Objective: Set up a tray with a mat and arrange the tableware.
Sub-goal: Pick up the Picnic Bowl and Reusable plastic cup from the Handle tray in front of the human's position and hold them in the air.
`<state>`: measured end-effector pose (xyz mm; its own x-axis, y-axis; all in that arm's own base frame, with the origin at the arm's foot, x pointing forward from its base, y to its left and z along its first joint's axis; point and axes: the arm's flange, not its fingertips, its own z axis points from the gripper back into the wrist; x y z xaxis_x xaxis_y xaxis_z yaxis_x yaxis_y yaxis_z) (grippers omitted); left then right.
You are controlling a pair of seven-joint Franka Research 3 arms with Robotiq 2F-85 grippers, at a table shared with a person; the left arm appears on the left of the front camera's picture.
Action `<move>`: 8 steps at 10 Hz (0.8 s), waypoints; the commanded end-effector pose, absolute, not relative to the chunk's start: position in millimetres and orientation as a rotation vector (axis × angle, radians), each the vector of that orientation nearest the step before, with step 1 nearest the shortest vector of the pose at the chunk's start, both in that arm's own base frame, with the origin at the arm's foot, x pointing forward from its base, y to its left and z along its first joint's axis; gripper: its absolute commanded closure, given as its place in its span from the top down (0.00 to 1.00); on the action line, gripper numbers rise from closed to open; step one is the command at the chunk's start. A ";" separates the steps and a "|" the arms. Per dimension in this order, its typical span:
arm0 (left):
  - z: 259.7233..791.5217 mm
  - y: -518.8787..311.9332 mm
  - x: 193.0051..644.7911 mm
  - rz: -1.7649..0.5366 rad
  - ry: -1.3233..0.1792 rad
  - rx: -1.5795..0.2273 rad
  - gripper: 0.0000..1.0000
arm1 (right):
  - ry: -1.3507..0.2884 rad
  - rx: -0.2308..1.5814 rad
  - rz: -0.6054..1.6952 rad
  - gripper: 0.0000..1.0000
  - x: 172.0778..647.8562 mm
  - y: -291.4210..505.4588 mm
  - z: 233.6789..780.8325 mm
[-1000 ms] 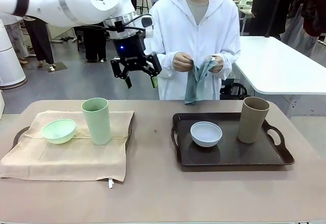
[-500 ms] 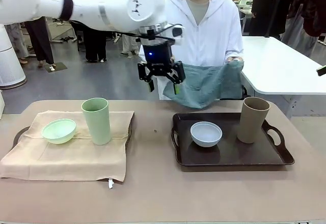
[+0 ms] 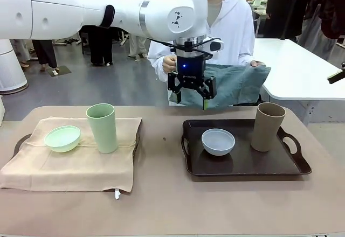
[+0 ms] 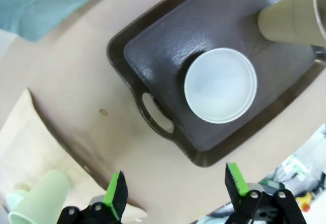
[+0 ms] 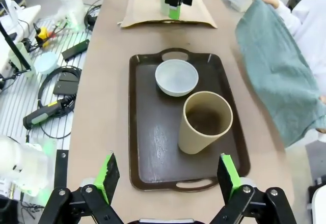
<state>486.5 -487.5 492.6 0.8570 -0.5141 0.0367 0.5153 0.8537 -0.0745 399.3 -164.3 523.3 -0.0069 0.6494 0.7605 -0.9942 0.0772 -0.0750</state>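
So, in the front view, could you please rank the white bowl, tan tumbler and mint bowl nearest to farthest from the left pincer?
1. White bowl, on the tray below the left pincer.
2. Tan tumbler, tray's right end.
3. Mint bowl, far-left mat.

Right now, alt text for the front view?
Left end effector hangs open over a dark tray holding a white bowl and tan cup; a person holds a teal cloth behind. Green bowl and green cup sit on a beige mat.

Looks like a robotics lab: cables (image 5: 51, 77) on a wire rack (image 5: 20, 132), a white table (image 3: 291, 64), people (image 3: 99, 46) standing behind.
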 end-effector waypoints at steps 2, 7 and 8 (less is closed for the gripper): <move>497.4 -476.4 488.0 -0.520 -0.021 -0.101 1.00 | -0.765 0.606 1.432 1.00 396.0 -163.0 526.3; 456.6 -510.5 471.2 -0.185 -0.126 -0.128 1.00 | -0.733 0.628 1.337 1.00 431.2 -184.4 488.1; 451.2 -513.5 471.0 -0.070 -0.189 -0.100 1.00 | -0.728 0.623 1.347 1.00 438.3 -185.5 479.7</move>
<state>482.2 -514.6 458.0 0.9735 -0.1926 0.1237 0.2102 0.9660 -0.1505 424.3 -183.0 479.5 0.0863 0.6383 0.7649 -0.9918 0.1275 0.0055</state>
